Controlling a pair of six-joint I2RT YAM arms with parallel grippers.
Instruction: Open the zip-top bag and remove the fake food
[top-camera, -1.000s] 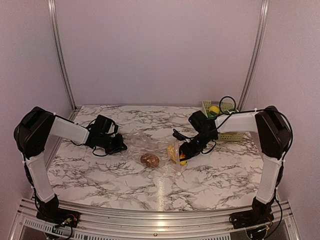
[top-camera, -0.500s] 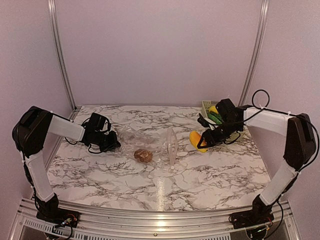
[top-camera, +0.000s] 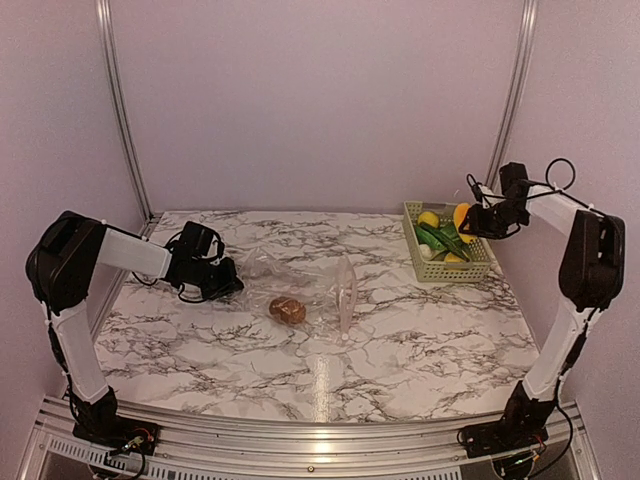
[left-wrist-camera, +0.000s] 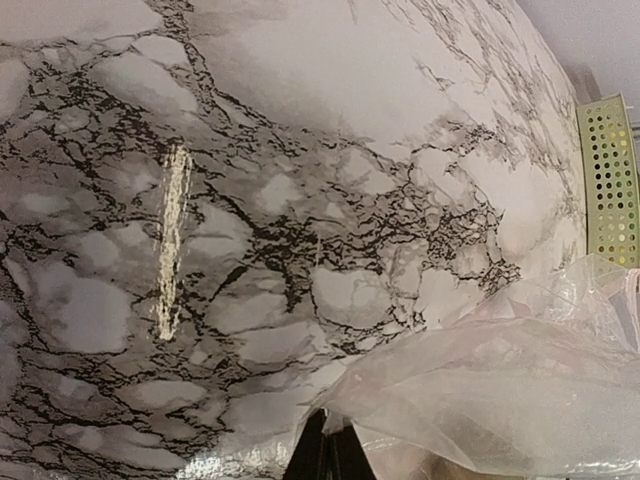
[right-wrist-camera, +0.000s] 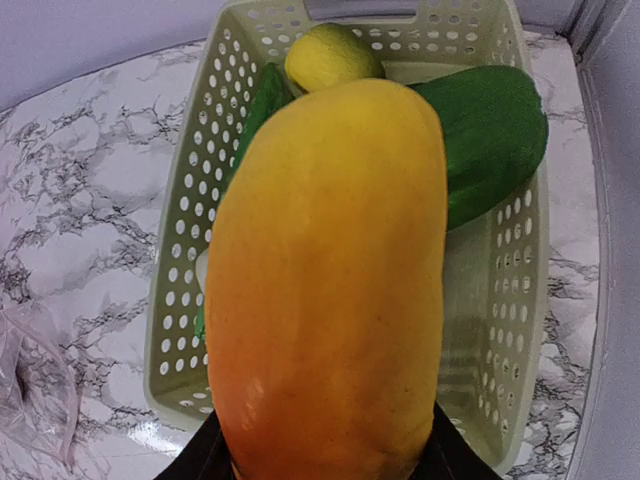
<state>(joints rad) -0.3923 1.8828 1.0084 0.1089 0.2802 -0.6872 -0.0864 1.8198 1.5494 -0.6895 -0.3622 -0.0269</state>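
Observation:
The clear zip-top bag (top-camera: 300, 288) lies crumpled mid-table, its mouth standing up toward the right. A brown round piece of fake food (top-camera: 287, 310) sits inside it. My left gripper (top-camera: 222, 284) is shut on the bag's left edge; the left wrist view shows the film (left-wrist-camera: 520, 390) pinched between the dark fingertips (left-wrist-camera: 318, 455). My right gripper (top-camera: 472, 220) is shut on a yellow-orange piece (top-camera: 461, 214) (right-wrist-camera: 330, 290) and holds it above the pale green basket (top-camera: 478, 270). The piece hides much of the basket in the right wrist view.
In the basket (right-wrist-camera: 520, 300) lie a yellow lemon (right-wrist-camera: 330, 55), a long green pod (right-wrist-camera: 490, 130) and a leafy green piece (right-wrist-camera: 258, 115). The basket stands at the back right, against the right wall post (top-camera: 505, 110). Its end wall (left-wrist-camera: 610, 180) shows in the left wrist view.
My right arm carried the yellow-orange piece out of the bag's mouth, back and to the right, to above the basket. The left gripper kept its hold and drew slightly left.

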